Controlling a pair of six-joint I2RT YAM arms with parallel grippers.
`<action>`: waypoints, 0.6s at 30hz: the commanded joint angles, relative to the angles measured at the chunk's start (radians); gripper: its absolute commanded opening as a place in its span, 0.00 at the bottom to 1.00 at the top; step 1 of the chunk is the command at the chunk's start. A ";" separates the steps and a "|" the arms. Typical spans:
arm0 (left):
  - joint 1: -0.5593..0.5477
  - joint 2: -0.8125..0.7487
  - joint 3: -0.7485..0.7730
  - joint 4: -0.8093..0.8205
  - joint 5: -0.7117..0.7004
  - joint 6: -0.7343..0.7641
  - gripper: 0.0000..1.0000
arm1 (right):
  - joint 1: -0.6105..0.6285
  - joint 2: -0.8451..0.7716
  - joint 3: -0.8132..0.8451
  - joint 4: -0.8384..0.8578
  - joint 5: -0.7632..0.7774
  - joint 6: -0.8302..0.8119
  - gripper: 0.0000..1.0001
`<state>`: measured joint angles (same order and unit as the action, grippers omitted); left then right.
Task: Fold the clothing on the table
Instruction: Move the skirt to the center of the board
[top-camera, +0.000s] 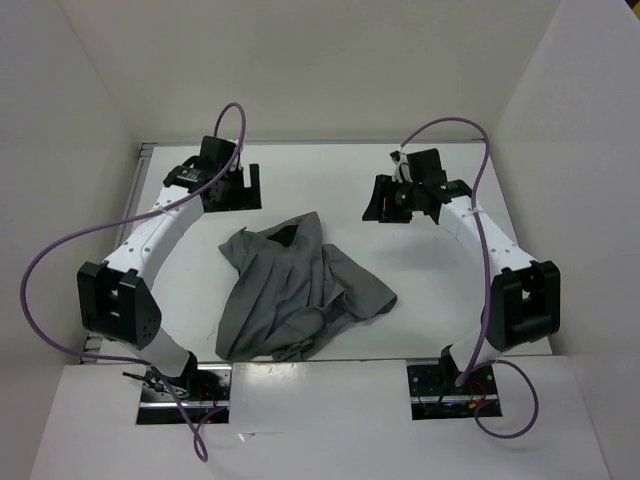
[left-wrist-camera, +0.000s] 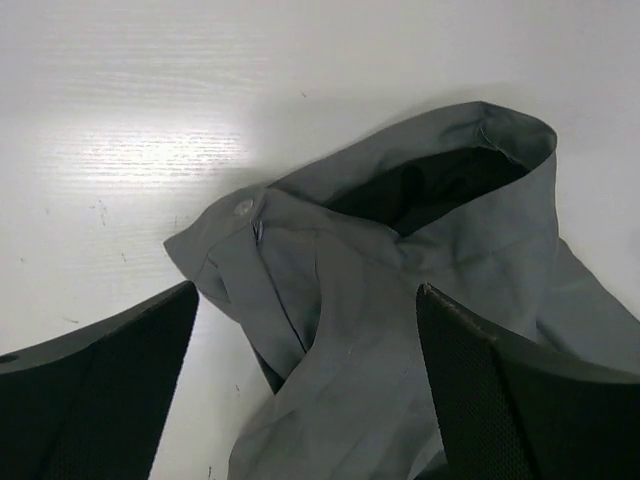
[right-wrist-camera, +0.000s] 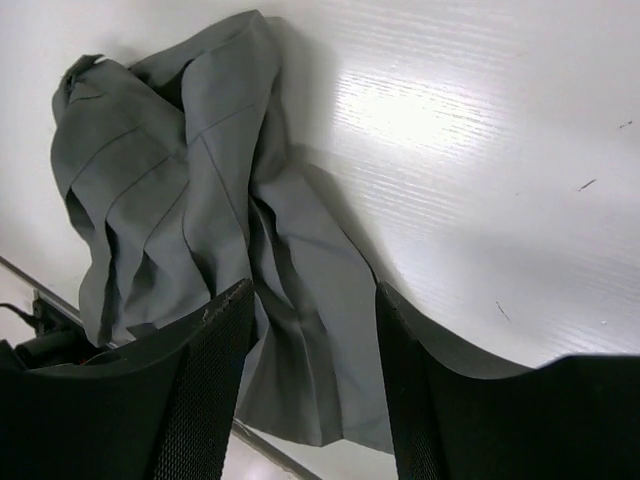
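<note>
Plainly, no fold is made yet: your left gripper (top-camera: 245, 190) hangs wide and empty to the far left of the clothing (top-camera: 295, 290), which lies crumpled in a heap mid-table (top-camera: 330, 165), and your right gripper (top-camera: 383, 208) stands part open and empty to its far right.
</note>
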<state>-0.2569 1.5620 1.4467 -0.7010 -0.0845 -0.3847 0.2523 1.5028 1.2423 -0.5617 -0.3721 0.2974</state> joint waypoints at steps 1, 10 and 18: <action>-0.002 0.070 0.053 -0.009 -0.026 0.012 0.99 | -0.012 0.046 0.091 -0.063 0.007 -0.015 0.58; 0.007 0.202 0.144 -0.046 -0.107 0.012 0.56 | -0.030 0.024 0.083 -0.086 -0.002 0.015 0.58; 0.016 0.221 0.035 -0.037 -0.077 -0.006 0.58 | -0.059 -0.019 0.003 -0.075 -0.013 0.000 0.58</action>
<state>-0.2459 1.7718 1.5269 -0.7261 -0.1703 -0.3923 0.2085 1.5402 1.2648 -0.6399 -0.3767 0.3092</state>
